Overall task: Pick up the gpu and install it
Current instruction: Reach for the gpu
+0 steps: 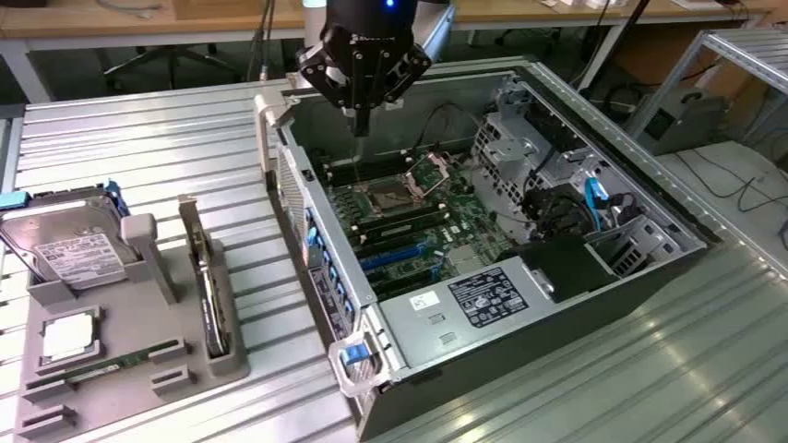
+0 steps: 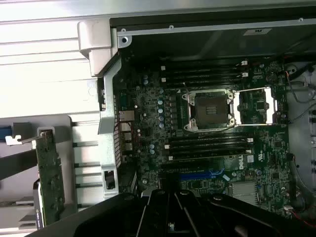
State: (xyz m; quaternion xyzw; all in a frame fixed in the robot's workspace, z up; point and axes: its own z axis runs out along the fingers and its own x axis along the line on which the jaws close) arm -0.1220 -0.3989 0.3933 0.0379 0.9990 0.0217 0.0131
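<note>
Closest in the exterior view, a gray holder sits on the ribbed tabletop at the exterior view's left, carrying a hard drive and the gpu, which stands on edge in a slot, untouched. Further right lies the open computer case; over its far end the fingers hang pressed together, holding nothing. Looking down, the wrist view adds the motherboard.

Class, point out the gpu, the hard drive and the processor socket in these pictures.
gpu (image 2: 50, 177): wrist view, on the middle of its board face.
hard drive (image 1: 72, 251): exterior view, on its white label.
processor socket (image 2: 212, 109): wrist view, on its dark centre.
</note>
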